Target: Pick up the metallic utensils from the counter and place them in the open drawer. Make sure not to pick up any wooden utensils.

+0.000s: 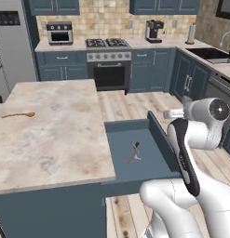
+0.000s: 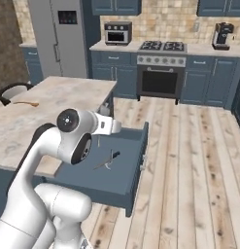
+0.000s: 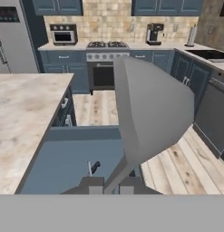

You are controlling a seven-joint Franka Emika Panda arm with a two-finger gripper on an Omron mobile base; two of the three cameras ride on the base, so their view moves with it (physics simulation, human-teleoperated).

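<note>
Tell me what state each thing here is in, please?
Drawer: pulled open.
Knife: lying flat inside the drawer.
Metal spoon: held up by its stem, over the drawer.
Pincer: closed on the metal spoon.
Wooden spoon: lying on the island counter, alone.

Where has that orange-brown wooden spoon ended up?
The slim orange-brown wooden spoon lies on the beige marbled stone island counter, near its far left edge in the left base view, well away from the open dark blue drawer.

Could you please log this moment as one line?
gripper: shut on spoon | above: open drawer | in drawer: knife | counter: wooden spoon
</note>
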